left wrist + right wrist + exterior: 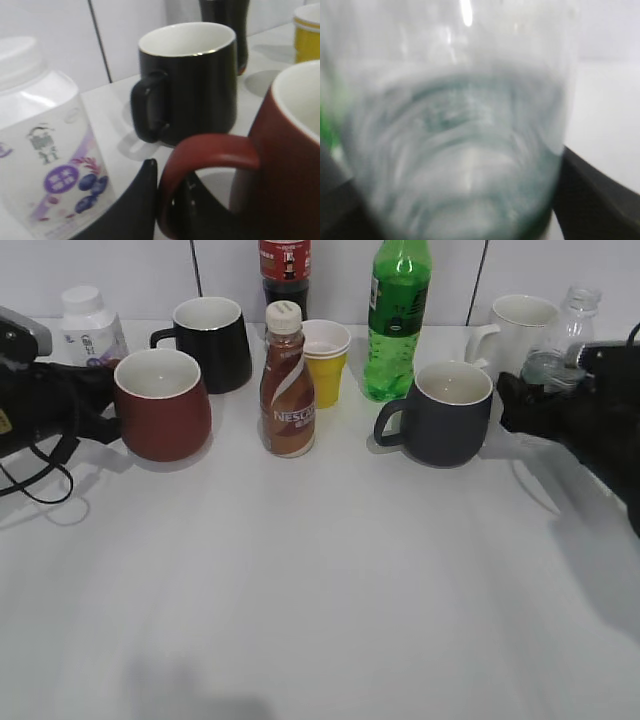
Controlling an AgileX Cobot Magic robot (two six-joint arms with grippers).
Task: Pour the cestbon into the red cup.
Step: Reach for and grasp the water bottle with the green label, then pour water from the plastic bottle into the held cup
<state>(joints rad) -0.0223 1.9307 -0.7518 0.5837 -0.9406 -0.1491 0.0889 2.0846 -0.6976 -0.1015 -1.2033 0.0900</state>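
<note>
While the water bottle point(562, 345) stands at the far right of the table point(330, 580), the right claw point(520, 400) has a black finger on each side of it but does not grip it yet. Up close the bottle point(455, 140) is clear plastic with rings running round it, and the picture is blurry. A bit of green shows low at its edge. Its top has no cap and it stands upright, just beside a white mug point(515, 325).

On the left side sits the red cup point(162, 403). It is squat and round, dark red outside and white inside, and it looks smooth and shiny. Its curved handle point(205, 165) points at the left claw point(105, 410). The black fingers point(135, 205) sit at the handle, one on each side of the loop, and they squeeze it.

Behind the red cup is a black mug point(210, 340) with a glossy side and a white inside. A white plastic jar point(88, 328) with a purple label stands beside the left claw. In the middle is a brown coffee bottle point(287, 385), then a small yellow paper cup point(326, 362). A tall green soda bottle point(397, 325) stands behind a dark grey mug point(447, 412).
</note>
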